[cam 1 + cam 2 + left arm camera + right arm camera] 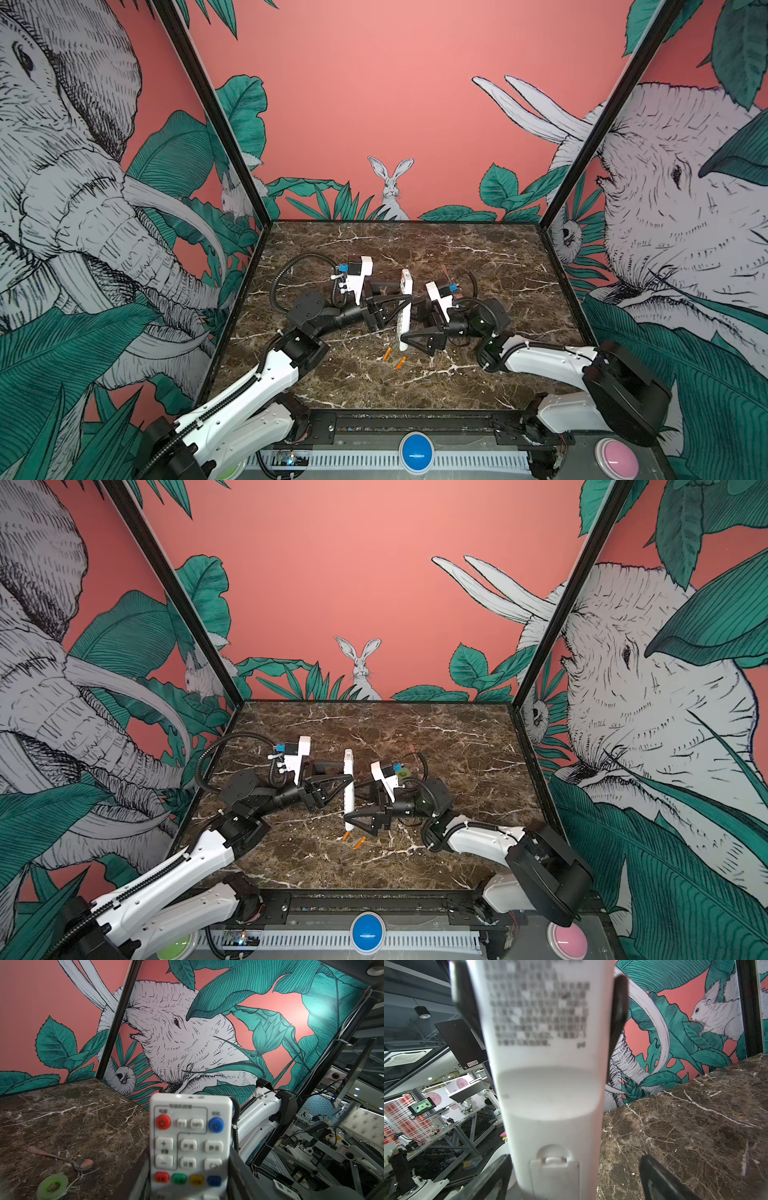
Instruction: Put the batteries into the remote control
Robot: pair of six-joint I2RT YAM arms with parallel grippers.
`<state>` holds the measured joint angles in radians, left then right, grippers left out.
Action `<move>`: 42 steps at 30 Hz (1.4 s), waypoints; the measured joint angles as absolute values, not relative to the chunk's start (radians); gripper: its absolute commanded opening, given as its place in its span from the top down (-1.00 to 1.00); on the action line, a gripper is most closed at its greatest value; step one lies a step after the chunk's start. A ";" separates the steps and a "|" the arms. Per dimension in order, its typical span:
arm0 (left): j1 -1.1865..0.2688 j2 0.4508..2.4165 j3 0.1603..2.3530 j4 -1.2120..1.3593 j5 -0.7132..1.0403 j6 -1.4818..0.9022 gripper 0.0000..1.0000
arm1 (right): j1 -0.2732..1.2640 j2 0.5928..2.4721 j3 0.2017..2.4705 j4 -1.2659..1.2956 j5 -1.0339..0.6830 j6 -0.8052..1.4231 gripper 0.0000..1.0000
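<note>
early going: the left gripper (405, 292) is clenched on the white remote control (406, 282), held on edge over the marble table (457, 257), the right gripper (409, 322) stands released astride its near end, the battery cover (554, 1176) looks shut, and both orange batteries (387, 353) lie loose on the table nearby.

White remote control (406, 282); orange batteries (387, 353); brown marble table (478, 257), white veins; green roll (53, 1185).

White arm links (266, 378), black joints (309, 309), ribbed black cables (273, 286), small blue connectors (343, 268)
</note>
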<state>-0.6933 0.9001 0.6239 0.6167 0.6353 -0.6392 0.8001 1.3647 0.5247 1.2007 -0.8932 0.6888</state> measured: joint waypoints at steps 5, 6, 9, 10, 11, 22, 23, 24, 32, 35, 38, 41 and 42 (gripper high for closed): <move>-0.693 0.900 0.633 0.619 0.635 -0.640 1.00 | 0.805 1.377 0.525 1.222 -0.900 0.699 -0.72; -0.693 0.900 0.635 0.620 0.635 -0.641 1.00 | 0.805 1.378 0.525 1.226 -0.902 0.701 -0.71; -0.693 0.900 0.637 0.624 0.631 -0.645 1.00 | 0.805 1.380 0.525 1.236 -0.907 0.705 -0.66; -0.693 0.900 0.637 0.624 0.631 -0.645 1.00 | 0.806 1.381 0.525 1.239 -0.907 0.706 -0.63; -0.693 0.900 0.637 0.624 0.629 -0.646 1.00 | 0.806 1.381 0.525 1.242 -0.910 0.707 -0.60; -0.693 0.912 0.639 0.622 0.597 -0.649 1.00 | 0.814 1.385 0.519 1.278 -0.925 0.718 -0.07; -0.693 0.913 0.639 0.622 0.594 -0.653 1.00 | 0.814 1.385 0.516 1.277 -0.925 0.719 -0.02; -0.694 0.914 0.639 0.622 0.593 -0.653 1.00 | 0.814 1.385 0.513 1.277 -0.925 0.721 0.04; -0.695 0.918 0.640 0.617 0.582 -0.655 0.40 | 0.814 1.385 0.511 1.280 -0.925 0.731 0.56; -0.700 0.911 0.648 0.577 0.560 -0.640 -0.33 | 0.813 1.381 0.511 1.263 -0.923 0.728 0.65; -0.699 0.884 0.669 0.484 0.492 -0.597 -0.69 | 0.812 1.343 0.509 1.176 -0.901 0.687 0.76; -0.699 0.843 0.689 0.374 0.412 -0.564 -0.85 | 0.811 1.266 0.510 1.009 -0.839 0.590 0.77; -0.699 0.831 0.695 0.340 0.390 -0.551 -0.85 | 0.811 1.237 0.512 0.948 -0.810 0.554 0.78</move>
<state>-0.6991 0.8310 0.6949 0.3405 0.3901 -0.5514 0.8108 1.2373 0.5117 0.9482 -0.8104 0.5545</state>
